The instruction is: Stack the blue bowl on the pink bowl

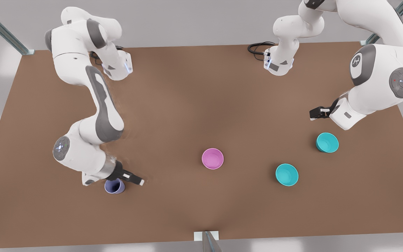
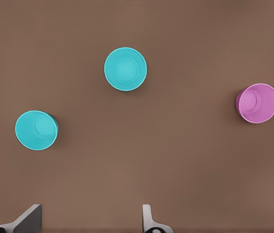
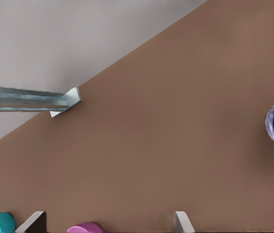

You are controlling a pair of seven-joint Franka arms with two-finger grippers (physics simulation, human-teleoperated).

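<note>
Left gripper [image 1: 314, 114] spread wide, empty – hovers just beyond right-hand blue bowl [image 1: 327, 142]. Pink bowl [image 1: 212, 158] mid-table. Right gripper [image 1: 139, 181] open beside lavender cup [image 1: 114, 186]. Bowl likely light, rigid, slick plastic – pinch rim wall.

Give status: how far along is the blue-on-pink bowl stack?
Done: nothing; pink bowl sits empty, near teal bowl and far teal bowl stand apart on the table. In hand: nothing; left gripper open beside far teal bowl, right gripper open by lavender cup. Left: grasp, lift, stack.
</note>
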